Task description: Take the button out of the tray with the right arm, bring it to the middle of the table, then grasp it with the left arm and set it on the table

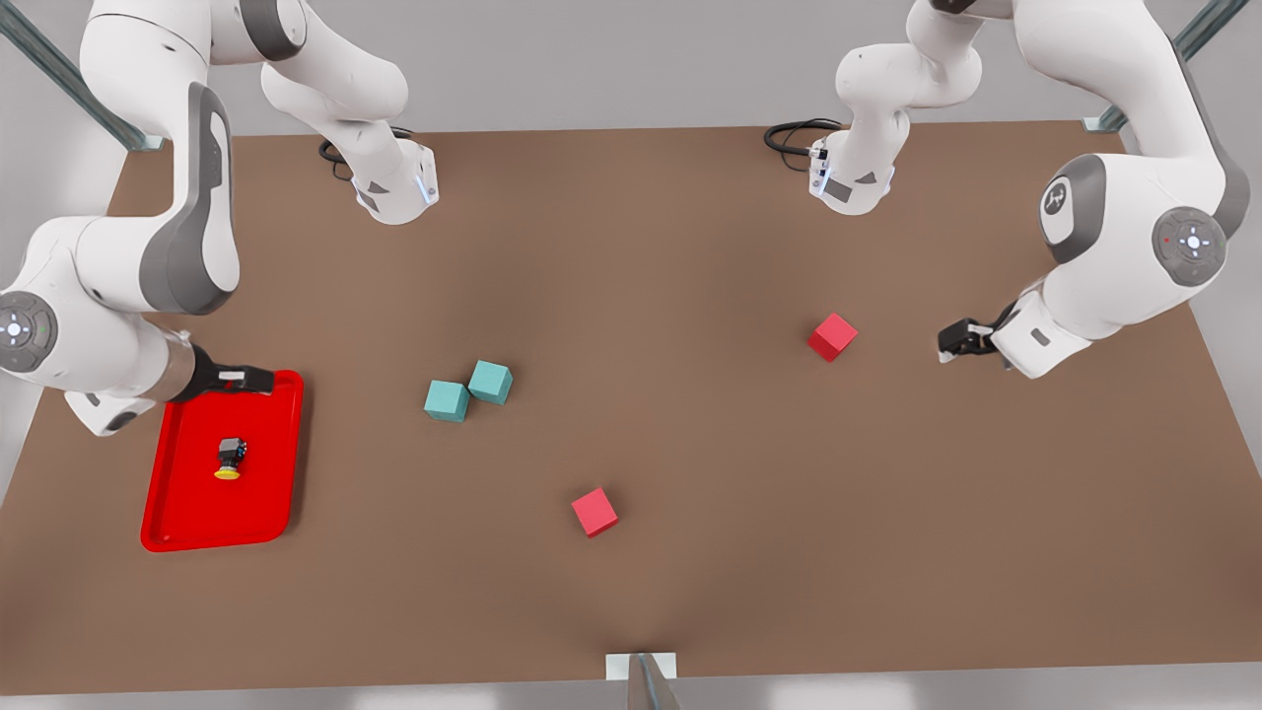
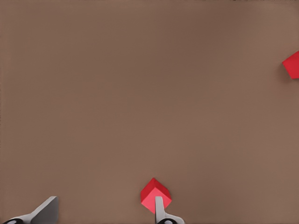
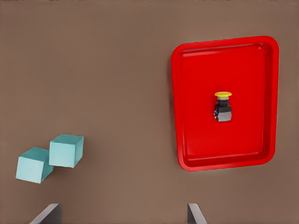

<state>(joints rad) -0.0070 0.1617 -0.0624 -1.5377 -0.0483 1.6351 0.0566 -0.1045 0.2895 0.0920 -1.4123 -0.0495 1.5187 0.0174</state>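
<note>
The button [image 1: 231,459], a black body with a yellow cap, lies on its side in the middle of the red tray [image 1: 187,508] at the front view's left. My right gripper [image 1: 258,380] hovers over the tray's far rim, a short way from the button. In the right wrist view its fingers stand open [image 3: 121,217], with the button [image 3: 223,107] and tray [image 3: 196,140] ahead of them. My left gripper [image 1: 952,341] waits over the table [image 1: 690,247] at the front view's right, open [image 2: 103,214], with nothing between its fingers.
Two teal cubes [image 1: 448,400] [image 1: 490,382] touch each other right of the tray. One red cube [image 1: 832,336] sits close to the left gripper, another [image 1: 595,512] nearer the front edge. Cables lie at the back by both arm bases.
</note>
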